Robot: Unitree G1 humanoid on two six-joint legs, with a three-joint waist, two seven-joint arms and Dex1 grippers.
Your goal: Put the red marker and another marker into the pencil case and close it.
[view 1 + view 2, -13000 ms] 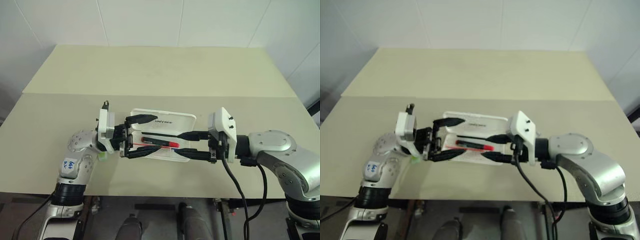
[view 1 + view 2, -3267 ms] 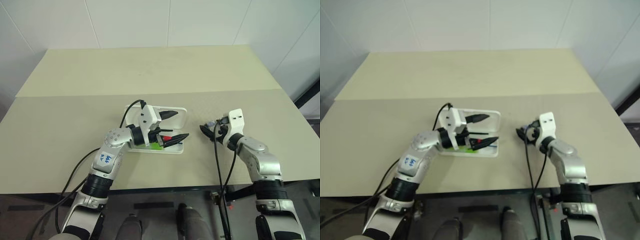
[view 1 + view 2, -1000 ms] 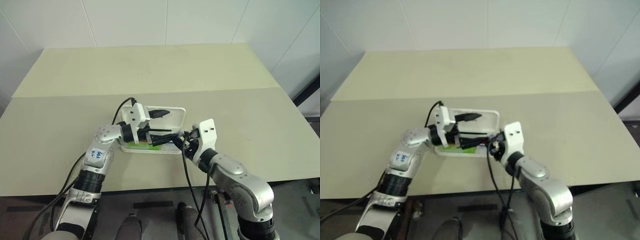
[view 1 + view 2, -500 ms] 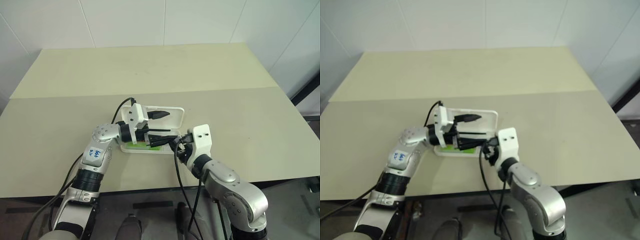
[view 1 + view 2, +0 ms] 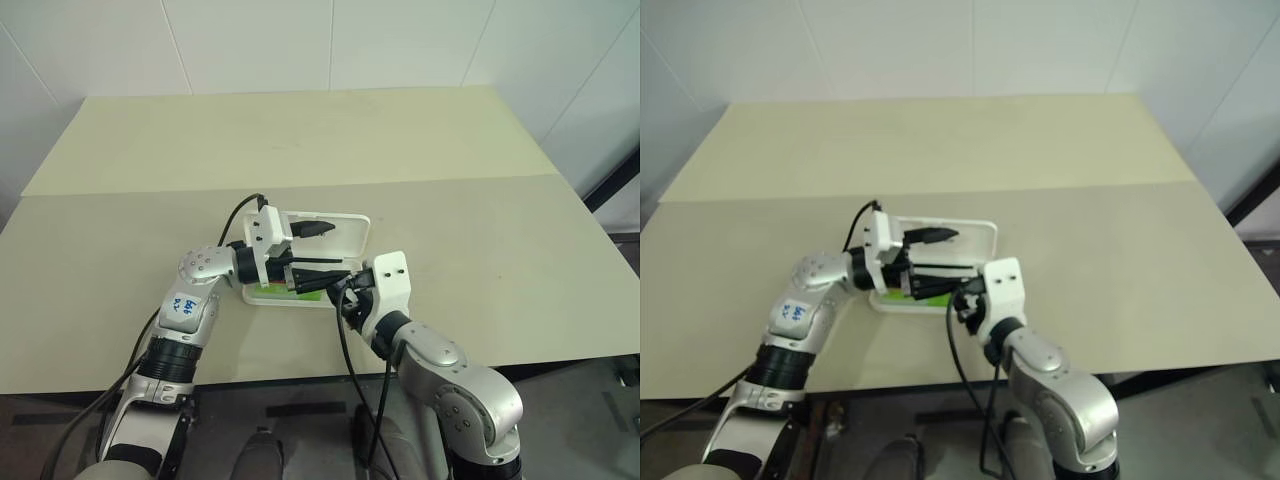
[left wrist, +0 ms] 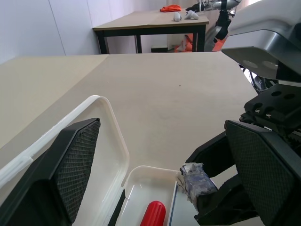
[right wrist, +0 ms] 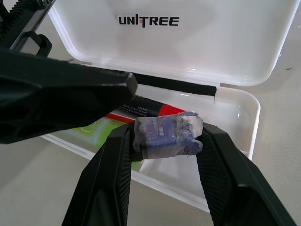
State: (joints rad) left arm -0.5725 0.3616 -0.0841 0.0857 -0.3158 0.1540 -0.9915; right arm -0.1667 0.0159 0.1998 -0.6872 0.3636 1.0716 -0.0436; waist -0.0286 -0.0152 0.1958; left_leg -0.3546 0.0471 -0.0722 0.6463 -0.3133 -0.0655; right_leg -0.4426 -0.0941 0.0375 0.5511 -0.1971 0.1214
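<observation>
Beige table (image 5: 480,230) carries the pencil case (image 5: 352,228), lid up toward 12 o'clock, UNITREE lettering legible on it. Left gripper (image 5: 322,248) reaches in from 9 o'clock, jaws spread wide over the tray, holding nothing. Right gripper (image 7: 162,141), at the case's 5 o'clock corner, is pinched on a small crumpled bluish lump (image 7: 165,133), identity unclear. Red marker (image 7: 155,109) and lime-green marker (image 7: 101,130) lie inside, both partly hidden behind fingers.

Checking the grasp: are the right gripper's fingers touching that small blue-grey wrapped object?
Touching. In the right wrist view both fingers of the right gripper press against the sides of the blue-grey wrapped object, held above the open pencil case.
</observation>
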